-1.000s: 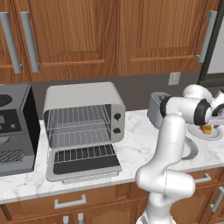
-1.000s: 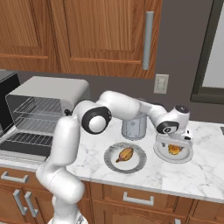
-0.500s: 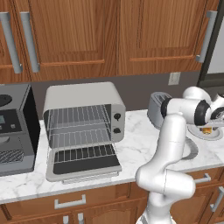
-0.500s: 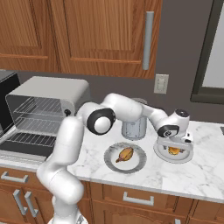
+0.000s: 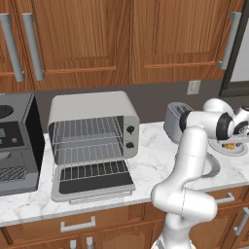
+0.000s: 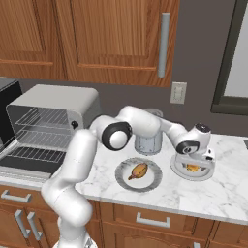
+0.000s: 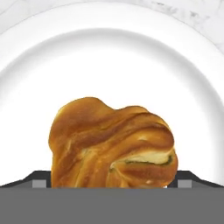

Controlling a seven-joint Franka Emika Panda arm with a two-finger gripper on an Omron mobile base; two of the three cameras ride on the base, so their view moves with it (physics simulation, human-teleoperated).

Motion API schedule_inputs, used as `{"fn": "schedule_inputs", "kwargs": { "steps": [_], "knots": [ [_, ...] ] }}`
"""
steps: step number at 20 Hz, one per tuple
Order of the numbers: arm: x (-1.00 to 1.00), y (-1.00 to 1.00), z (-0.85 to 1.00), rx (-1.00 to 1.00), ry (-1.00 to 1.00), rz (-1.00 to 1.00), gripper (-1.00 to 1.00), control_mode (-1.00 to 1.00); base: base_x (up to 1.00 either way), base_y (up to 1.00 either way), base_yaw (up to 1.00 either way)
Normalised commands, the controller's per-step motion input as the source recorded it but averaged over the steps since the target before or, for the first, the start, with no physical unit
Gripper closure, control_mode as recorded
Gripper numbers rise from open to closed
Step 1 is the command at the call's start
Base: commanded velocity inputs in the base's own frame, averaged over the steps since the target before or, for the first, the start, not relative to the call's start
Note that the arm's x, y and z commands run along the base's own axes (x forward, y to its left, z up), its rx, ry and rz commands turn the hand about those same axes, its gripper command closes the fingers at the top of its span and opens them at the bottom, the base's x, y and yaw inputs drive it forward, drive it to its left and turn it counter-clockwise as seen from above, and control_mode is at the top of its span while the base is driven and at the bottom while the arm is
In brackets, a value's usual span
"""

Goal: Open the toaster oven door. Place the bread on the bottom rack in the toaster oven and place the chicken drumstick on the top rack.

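Fingertips (image 7: 183, 177) spread wide flank the bread (image 7: 113, 144) on either side without clamping it, as the gripper (image 6: 194, 163) hangs low over the white plate (image 7: 109, 57) at the right end of the marble counter (image 6: 227, 191). The straddling pose suggests a grasp is about to be made, the knotted golden roll sitting between the open jaws. Well apart to the left, the toaster oven (image 5: 92, 133) waits with the toaster oven door (image 5: 92, 182) already folded down flat, exposing the top rack (image 5: 87, 130) and the bottom rack (image 5: 90, 153), both bare. Between them, the chicken drumstick (image 6: 138, 171) lies untouched on a second plate (image 6: 152, 181) in front of the silver toaster (image 5: 176, 120).
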Motion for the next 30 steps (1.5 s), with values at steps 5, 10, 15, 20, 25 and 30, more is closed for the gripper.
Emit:
{"fn": "schedule_inputs", "kwargs": {
  "steps": [5, 10, 15, 20, 25, 30],
  "knots": [
    [0.10, -0.01, -0.15, 0.00, 0.01, 0.00, 1.00, -1.00, 0.00, 0.00, 0.00],
    [0.02, -0.01, -0.01, 0.00, 0.00, 0.00, 1.00, -1.00, 0.00, 0.00, 0.00],
    [-0.16, 0.02, 0.21, 0.00, -0.03, 0.00, 1.00, -1.00, 0.00, 0.00, 0.00],
    [-0.38, 0.28, 0.39, 0.00, -0.05, 0.00, 1.00, -1.00, 0.00, 0.00, 0.00],
    [-0.37, 0.57, 0.17, -0.03, -0.01, 0.00, 1.00, -1.00, 0.00, 0.00, 0.00],
    [-0.45, 0.54, 0.16, -0.02, 0.00, 0.00, 1.00, -1.00, 0.00, 0.00, 0.00]
  ]
}}
